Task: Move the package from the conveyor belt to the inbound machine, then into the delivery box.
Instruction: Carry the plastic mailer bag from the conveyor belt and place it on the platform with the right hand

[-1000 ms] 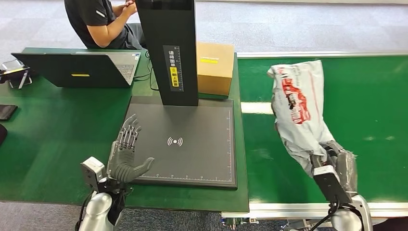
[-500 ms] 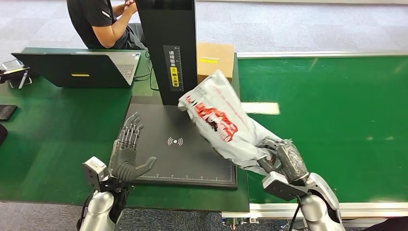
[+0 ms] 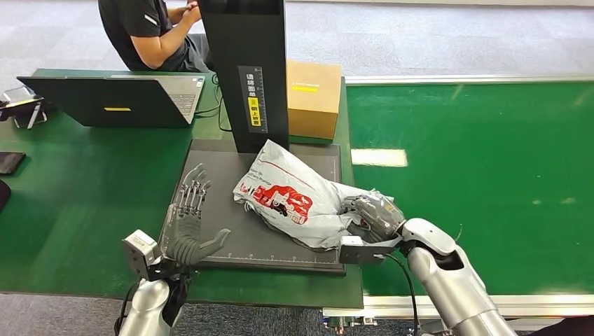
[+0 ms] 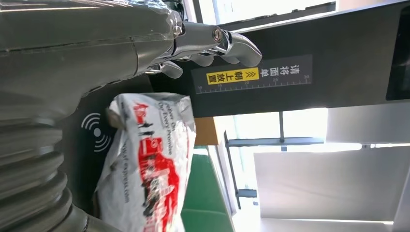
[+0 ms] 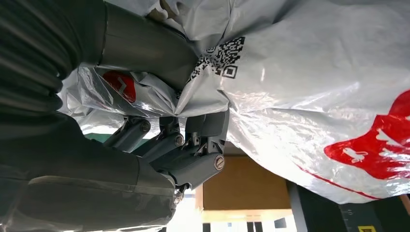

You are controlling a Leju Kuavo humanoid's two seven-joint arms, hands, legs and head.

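A: Starting at the left: the left hand (image 3: 185, 227) stands at the near left corner of the inbound machine's dark scan plate (image 3: 231, 178), fingers spread and upright, holding nothing. If the package slides that way, it meets those fingers.

B: And the package (image 3: 291, 199)?

A: It is a grey poly mailer with red print, lying across the plate's right half, just in front of the black scanner column (image 3: 245, 70). Its tail end is bunched up in the right hand (image 3: 375, 213), which clamps the crumpled plastic at the plate's right edge.

B: So what could go wrong?

A: A few things, by my reading. The right wrist view shows the fingers (image 5: 193, 145) wrapped deep in folds of film, near a QR code (image 5: 220, 58). Slick plastic can cling when the hand lets go, dragging the mailer off the plate toward the conveyor belt (image 3: 490, 154).

B: And the scan itself?

A: The bag is wrinkled and sits off the plate's centre mark (image 3: 255, 205). If the label faces down or stays creased, the machine may not read it.

B: Anything further right?

A: The cardboard box (image 3: 312, 98) stands behind the column; a careless lift could snag the bag on the column.
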